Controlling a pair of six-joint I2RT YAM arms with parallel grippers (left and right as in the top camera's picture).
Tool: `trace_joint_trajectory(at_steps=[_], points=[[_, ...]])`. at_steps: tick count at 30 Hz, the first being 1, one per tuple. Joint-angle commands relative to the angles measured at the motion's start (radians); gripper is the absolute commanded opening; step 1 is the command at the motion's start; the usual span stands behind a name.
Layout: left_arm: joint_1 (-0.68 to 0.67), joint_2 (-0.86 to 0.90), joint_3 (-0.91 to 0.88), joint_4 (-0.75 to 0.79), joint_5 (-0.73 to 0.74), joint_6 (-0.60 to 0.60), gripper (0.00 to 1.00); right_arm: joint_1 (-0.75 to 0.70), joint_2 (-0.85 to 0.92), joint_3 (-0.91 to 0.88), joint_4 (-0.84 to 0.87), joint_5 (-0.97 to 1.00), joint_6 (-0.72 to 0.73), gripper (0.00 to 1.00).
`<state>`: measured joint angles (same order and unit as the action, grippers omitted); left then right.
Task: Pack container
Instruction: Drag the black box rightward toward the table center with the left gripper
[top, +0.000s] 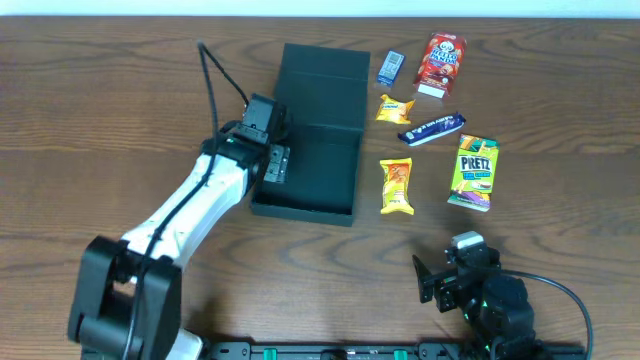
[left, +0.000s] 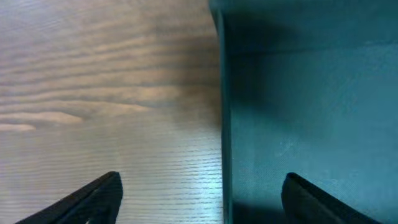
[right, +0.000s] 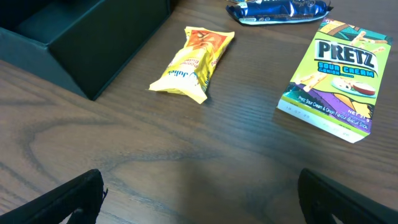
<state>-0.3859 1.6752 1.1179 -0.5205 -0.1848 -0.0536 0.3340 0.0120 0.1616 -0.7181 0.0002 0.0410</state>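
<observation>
Container: the matte black box (top: 322, 172) sits open in the middle of the worktop (top: 100, 120), with its lid flap folded back on the far side. No snacks can be seen inside.
Left arm: here it is, stretched across from the near left corner (top: 200, 200), with its head right at the container's left wall.
Left fingers: the left fingers (left: 99, 199) are spread wide and straddle that wall. The wrist camera shows one finger above bare wood and the other above the container's dark floor (left: 311, 112). Neither looks to be touching the cardboard, and they hold nothing.
Right arm: it is parked low at the near right edge (top: 490, 300), well apart from the container.
Right fingers: the right fingers (right: 74, 199) are also parted, and there is only bare wood between them. Nothing is gripped.
Yellow packet: it lies flat (top: 396, 187) just beside the container's right wall and ahead of the right fingers in the wrist view (right: 193, 64). The container's near corner (right: 93, 37) shows to its left.
Pretz box: the green and yellow carton (top: 473, 172) lies flat to the right of the yellow packet, with its printed face up (right: 336, 81).
Blue wrapper: this long bar (top: 432, 128) lies at a slant beyond the Pretz box.
Small yellow packet: it sits (top: 394, 108) near the lid's right edge, just left of the blue wrapper.
Red box: it lies (top: 441, 63) at the far end of the cluster.
Small blue packet: it sits (top: 390, 67) between the lid and the red box.
</observation>
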Motion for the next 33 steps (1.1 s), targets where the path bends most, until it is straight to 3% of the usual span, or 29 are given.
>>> trace_joint_trajectory(at_steps=[1, 3, 9, 16, 33], points=[[0.007, 0.02, -0.003, 0.0, 0.01, 0.024, 0.63, -0.006, -0.003, -0.002, -0.007, 0.011, 0.007, 0.99], [0.008, 0.027, -0.003, 0.001, 0.01, 0.024, 0.45, -0.006, -0.003, -0.002, -0.007, 0.011, 0.007, 0.99], [0.016, 0.073, -0.003, 0.004, 0.056, 0.019, 0.38, -0.006, -0.003, -0.002, -0.007, 0.011, 0.007, 0.99], [0.016, 0.085, -0.003, 0.005, 0.082, -0.013, 0.06, -0.006, -0.003, -0.002, -0.007, 0.011, 0.007, 0.99], [0.015, 0.085, -0.003, 0.002, 0.17, -0.27, 0.06, -0.006, -0.003, -0.002, -0.007, 0.011, 0.007, 0.99]])
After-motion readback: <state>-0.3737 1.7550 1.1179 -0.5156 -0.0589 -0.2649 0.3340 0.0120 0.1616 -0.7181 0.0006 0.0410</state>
